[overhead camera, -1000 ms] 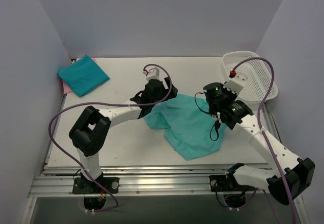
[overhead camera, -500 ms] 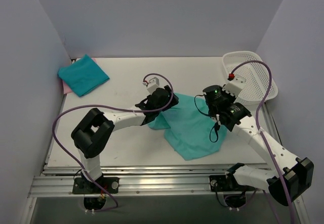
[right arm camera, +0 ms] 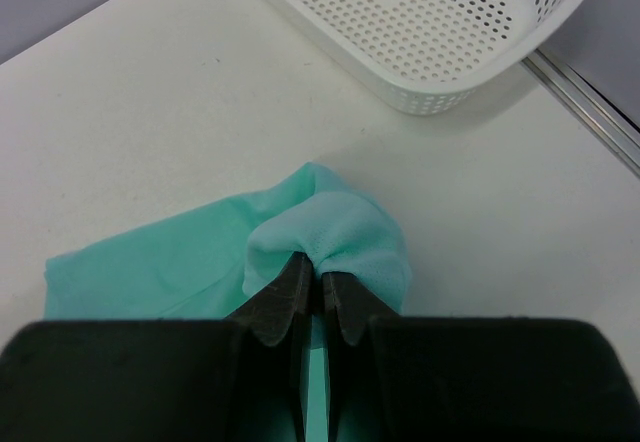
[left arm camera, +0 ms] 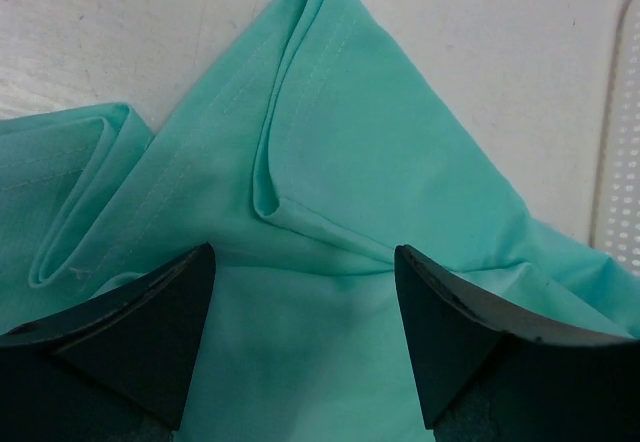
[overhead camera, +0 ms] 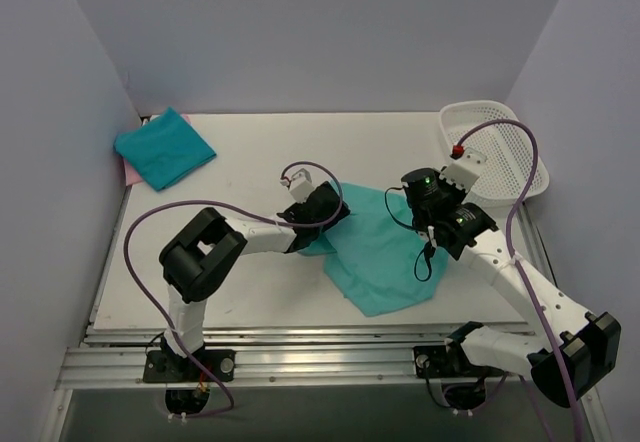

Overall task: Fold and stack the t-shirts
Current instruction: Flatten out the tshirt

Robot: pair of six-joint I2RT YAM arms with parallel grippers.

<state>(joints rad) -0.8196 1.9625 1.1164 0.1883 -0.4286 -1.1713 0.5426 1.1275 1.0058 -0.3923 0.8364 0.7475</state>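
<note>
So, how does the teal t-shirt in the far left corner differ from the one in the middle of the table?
The corner t-shirt is folded flat and neat; the middle t-shirt lies loose and rumpled. The corner one is darker, bluer; the middle one lighter, greener. No gripper touches the corner one; the right gripper is shut on a bunch of the middle one, the left gripper open over it. Both are teal cloth.

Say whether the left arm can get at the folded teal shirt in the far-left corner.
Probably yes: left tool is open, empty; only bare table separates it from the folded teal shirt.
</note>
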